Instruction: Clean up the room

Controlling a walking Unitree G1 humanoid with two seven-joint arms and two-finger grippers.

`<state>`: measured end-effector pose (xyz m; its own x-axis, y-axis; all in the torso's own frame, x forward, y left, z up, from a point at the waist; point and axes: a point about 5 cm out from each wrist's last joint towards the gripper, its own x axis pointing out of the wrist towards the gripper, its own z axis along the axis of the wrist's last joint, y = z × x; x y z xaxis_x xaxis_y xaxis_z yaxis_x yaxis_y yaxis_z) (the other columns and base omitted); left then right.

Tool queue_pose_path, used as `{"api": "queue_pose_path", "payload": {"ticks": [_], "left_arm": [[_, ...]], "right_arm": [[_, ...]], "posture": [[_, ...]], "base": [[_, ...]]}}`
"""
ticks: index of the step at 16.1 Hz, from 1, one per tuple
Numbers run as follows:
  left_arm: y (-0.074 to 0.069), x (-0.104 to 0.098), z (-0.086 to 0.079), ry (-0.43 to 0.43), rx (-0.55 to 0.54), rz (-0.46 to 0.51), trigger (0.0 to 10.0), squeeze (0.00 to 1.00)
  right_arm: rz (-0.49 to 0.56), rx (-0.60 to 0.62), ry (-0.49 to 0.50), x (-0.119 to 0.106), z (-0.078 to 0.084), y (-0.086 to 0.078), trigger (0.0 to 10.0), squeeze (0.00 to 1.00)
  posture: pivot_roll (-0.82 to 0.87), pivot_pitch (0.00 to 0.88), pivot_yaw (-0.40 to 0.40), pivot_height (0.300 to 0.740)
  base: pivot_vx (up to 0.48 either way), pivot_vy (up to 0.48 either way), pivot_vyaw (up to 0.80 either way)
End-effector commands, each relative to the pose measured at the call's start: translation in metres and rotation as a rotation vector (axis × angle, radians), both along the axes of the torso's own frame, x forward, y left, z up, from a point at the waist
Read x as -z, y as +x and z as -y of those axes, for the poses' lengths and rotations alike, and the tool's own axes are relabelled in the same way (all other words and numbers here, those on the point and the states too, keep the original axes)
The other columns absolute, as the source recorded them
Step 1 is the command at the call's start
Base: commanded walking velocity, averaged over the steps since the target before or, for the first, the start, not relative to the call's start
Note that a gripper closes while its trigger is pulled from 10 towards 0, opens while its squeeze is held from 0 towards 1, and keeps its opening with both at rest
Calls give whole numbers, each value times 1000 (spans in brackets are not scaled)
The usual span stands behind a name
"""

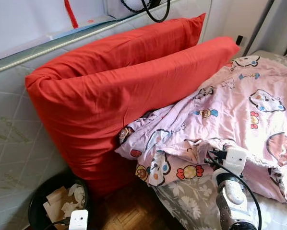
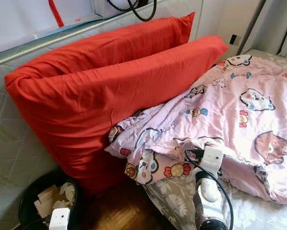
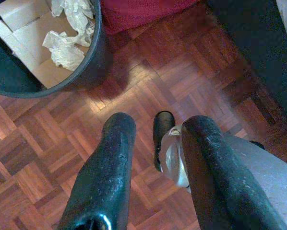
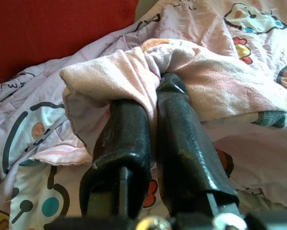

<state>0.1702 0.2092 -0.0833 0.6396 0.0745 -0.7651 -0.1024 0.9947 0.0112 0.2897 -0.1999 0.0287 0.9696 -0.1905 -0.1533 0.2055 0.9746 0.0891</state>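
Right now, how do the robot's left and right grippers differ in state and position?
The right gripper is pinched shut on a fold of the pink cartoon blanket on the bed; the left gripper is open and holds nothing. The right works up at mattress level, while the left hangs low over the parquet floor near the black waste bin. Both have two long black fingers.
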Motion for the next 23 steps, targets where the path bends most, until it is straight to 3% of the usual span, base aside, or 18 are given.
{"api": "queue_pose_path", "payload": {"ticks": [1,23], "left_arm": [[-7,3,-2,4,-3,-29,10000,0],[-7,3,0,-8,-4,-27,10000,0]], "right_arm": [[-9,-1,5,2,-1,-1,10000,0],[46,38,-11,-6,2,3,10000,0]], "posture": [[45,122,48,740],[48,112,51,740]], "base": [[0,0,0],[-219,0,0]]}}
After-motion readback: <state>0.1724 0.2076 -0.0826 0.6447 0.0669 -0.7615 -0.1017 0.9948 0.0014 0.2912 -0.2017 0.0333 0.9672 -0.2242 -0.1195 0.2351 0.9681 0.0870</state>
